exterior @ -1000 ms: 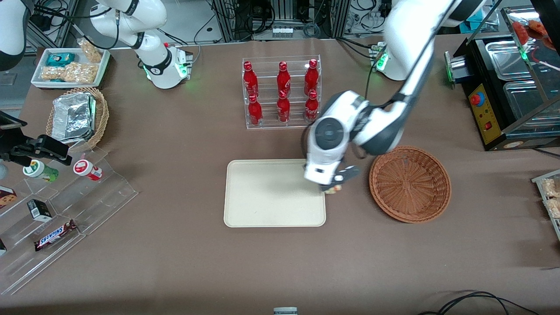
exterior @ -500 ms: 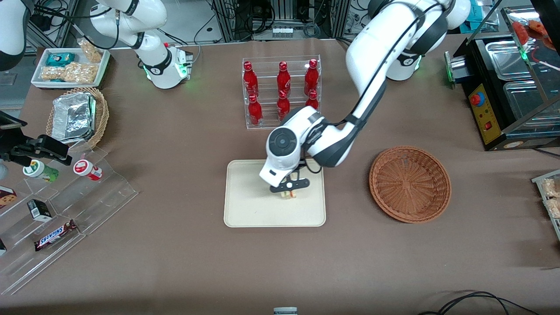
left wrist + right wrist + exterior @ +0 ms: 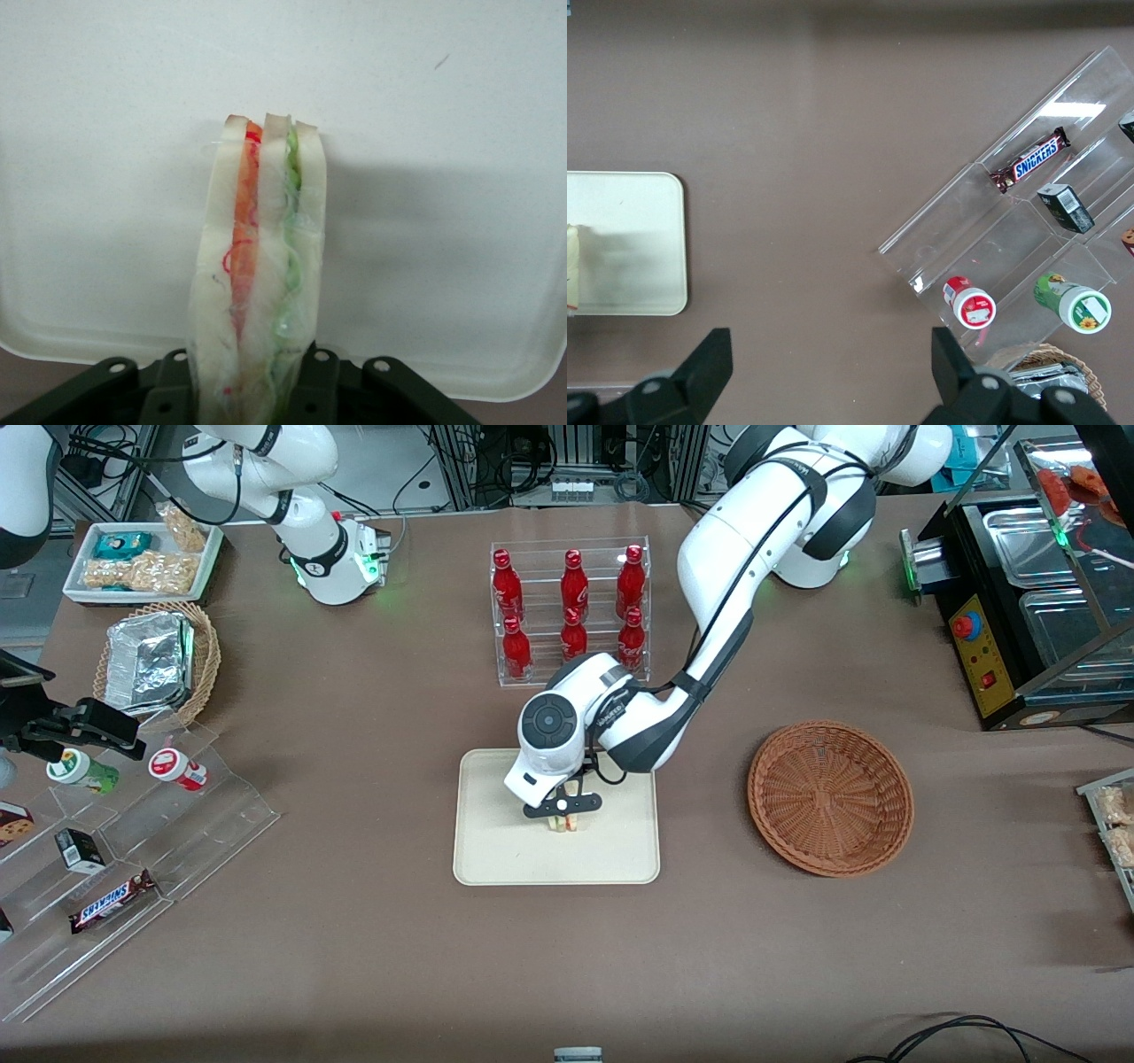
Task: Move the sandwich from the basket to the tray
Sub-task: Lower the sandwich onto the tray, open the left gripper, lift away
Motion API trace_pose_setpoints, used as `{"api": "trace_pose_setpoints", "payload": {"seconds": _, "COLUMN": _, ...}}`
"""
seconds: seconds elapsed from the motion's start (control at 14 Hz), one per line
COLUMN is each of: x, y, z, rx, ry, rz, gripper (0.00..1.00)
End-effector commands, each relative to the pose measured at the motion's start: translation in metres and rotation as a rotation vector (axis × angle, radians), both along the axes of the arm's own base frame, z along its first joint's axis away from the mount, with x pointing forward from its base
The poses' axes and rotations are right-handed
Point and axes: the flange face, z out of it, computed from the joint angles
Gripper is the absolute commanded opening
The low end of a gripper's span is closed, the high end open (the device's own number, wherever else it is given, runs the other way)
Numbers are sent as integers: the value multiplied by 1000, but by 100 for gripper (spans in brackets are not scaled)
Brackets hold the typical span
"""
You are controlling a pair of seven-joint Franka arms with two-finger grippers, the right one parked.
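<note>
On the brown table (image 3: 354,957), the tool (image 3: 562,818) grips the sandwich (image 3: 259,266) over the tray (image 3: 496,850), the basket (image 3: 830,797) well apart.

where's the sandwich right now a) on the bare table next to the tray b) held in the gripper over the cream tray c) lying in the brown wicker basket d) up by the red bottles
b: the sandwich sits upright in the left arm's gripper above the cream tray, while the brown wicker basket holds nothing.
</note>
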Motion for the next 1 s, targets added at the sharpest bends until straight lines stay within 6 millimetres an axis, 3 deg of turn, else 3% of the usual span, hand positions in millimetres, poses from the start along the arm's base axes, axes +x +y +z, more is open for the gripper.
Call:
{"api": "trace_pose_setpoints", "payload": {"seconds": 0.0, "x": 2, "y": -2, "z": 26, "rx": 20, "ry": -28, "rz": -9, "gripper": 100}}
{"api": "trace_pose_setpoints", "payload": {"seconds": 0.21, "x": 6, "y": 14, "z": 80, "rx": 62, "ry": -37, "rz": 16, "gripper": 100}}
{"api": "trace_pose_setpoints", "payload": {"seconds": 0.5, "x": 2, "y": 51, "z": 174, "rx": 102, "ry": -13, "rz": 44, "gripper": 100}}
{"api": "trace_pose_setpoints", "payload": {"seconds": 0.79, "x": 13, "y": 139, "z": 255, "rx": 123, "ry": 76, "rz": 91, "gripper": 100}}
{"api": "trace_pose_setpoints", "payload": {"seconds": 0.93, "x": 14, "y": 199, "z": 289, "rx": 125, "ry": 127, "rz": 40, "gripper": 100}}
